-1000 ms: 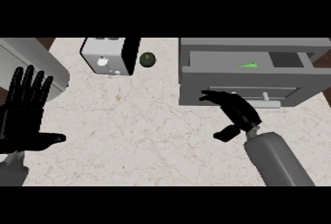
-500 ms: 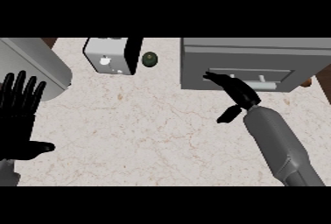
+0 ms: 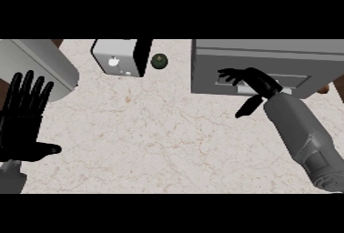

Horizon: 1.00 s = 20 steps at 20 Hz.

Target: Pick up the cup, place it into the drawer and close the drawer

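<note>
Right hand (image 3: 250, 81) fingers spread against drawer (image 3: 269, 82) front; left hand (image 3: 23, 116) open, counter's left edge.

Two robot arms showed, both entering from the near edge. The right forearm (image 3: 301, 132) was a smooth, matte grey cylinder, thick and slightly tapered toward the wrist, with a rounded segment seam near the near right corner. It ended in a black right hand (image 3: 254, 83) with slim, jointed fingers and a thin black thumb. The left hand (image 3: 21, 119) was also black, broad-palmed, with long ridged fingers; only a small grey piece of the left forearm (image 3: 12, 179) showed beneath it.
</note>
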Each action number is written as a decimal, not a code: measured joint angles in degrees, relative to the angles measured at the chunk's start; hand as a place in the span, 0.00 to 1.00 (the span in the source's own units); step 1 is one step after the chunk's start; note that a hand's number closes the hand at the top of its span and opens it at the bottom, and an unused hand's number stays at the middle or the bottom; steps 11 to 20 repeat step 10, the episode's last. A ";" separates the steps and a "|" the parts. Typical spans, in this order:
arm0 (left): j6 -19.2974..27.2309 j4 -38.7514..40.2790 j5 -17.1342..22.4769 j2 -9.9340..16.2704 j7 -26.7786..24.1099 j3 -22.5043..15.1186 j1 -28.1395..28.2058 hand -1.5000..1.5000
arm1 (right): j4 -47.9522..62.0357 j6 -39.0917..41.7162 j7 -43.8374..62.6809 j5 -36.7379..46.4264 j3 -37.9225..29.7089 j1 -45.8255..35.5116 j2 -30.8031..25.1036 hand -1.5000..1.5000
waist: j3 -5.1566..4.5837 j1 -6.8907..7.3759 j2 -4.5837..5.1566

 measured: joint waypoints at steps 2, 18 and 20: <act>-0.03 -0.32 -0.38 -0.30 -0.04 -0.28 -0.06 0.00 | 1.82 0.76 -1.33 -0.14 -0.48 -0.86 -0.68 0.00 | -0.02 0.50 0.04; -0.82 1.21 -1.50 -0.85 -0.57 -0.25 -1.17 0.00 | 6.85 3.99 -5.22 -1.25 -2.05 -2.53 -1.55 0.00 | 0.30 1.16 0.32; -0.82 1.21 -1.50 -0.85 -0.57 -0.25 -1.17 0.00 | 6.85 3.99 -5.22 -1.25 -2.05 -2.53 -1.55 0.00 | 0.30 1.16 0.32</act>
